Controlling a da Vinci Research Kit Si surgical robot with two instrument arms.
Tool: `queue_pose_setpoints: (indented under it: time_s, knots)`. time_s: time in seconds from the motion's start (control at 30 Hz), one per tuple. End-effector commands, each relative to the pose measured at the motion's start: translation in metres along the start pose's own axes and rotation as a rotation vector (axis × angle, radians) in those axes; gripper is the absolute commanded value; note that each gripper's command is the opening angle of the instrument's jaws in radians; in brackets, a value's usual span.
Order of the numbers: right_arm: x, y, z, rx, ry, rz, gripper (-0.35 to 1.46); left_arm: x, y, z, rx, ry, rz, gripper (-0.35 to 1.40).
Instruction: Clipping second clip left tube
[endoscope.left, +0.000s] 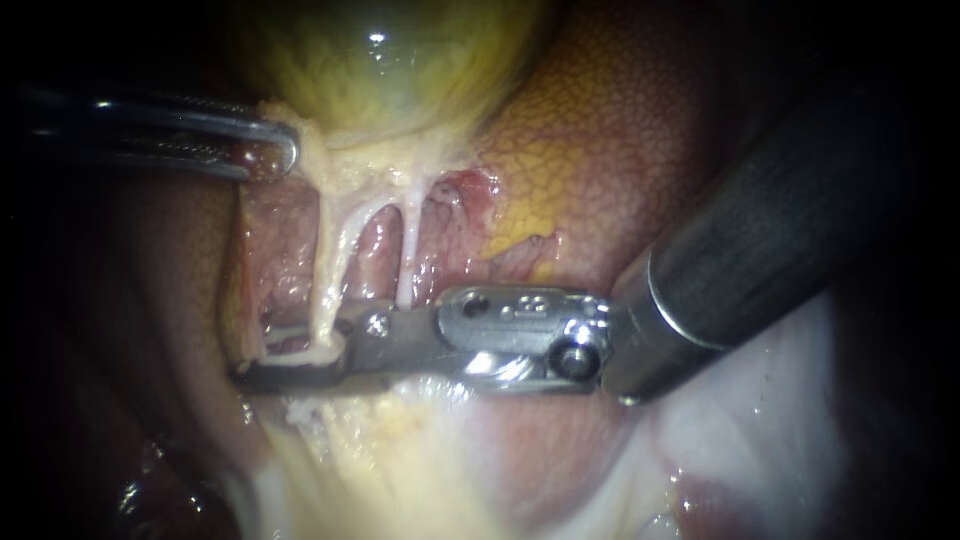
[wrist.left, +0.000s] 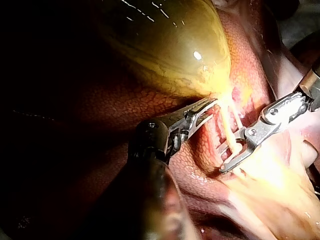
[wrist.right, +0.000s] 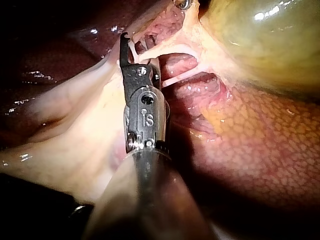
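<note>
- Left instrument: tool clamped on the edge of the gallbladder.
- Right instrument: tool open, straddling the left tube.

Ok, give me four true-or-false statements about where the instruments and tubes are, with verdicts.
1. The right instrument's jaws stand apart with the left tube between them. True.
2. The right tube lies between those jaws too. False: it lies outside them.
3. The left instrument is shut on pale tissue just under the gallbladder. True.
4. The two instruments touch each other. False: they are well apart, with both tubes between them.
</note>
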Motion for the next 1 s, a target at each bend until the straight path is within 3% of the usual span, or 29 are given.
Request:
queue_pose_setpoints:
  time_s: [0.03,0.2,0.33,0.8,1.0]
  knots:
    - [0.0,0.0,0.0,0.003,0.0,0.0,0.08,0.0,0.0,0.0,0.0,0.0,0.0,-0.35]
    - [0.0,0.0003,-0.0001,0.039,0.005,0.001,0.38,0.0,0.0,0.0,0.0,0.0,0.0,-0.35]
    - [-0.0003,0.0006,-0.0007,0.079,0.036,0.0,0.45,0.0,0.0,-0.0001,0.001,0.0,0.0,-0.35]
    - [-0.0018,0.0045,-0.0056,0.106,0.04,-0.029,0.5,0.0001,0.0001,-0.0002,0.001,0.0,0.0,-0.35]
    - [-0.0018,0.005,-0.006,0.197,0.085,-0.032,0.5,0.0001,0.0001,-0.0002,0.001,0.0,0.0,-0.35]
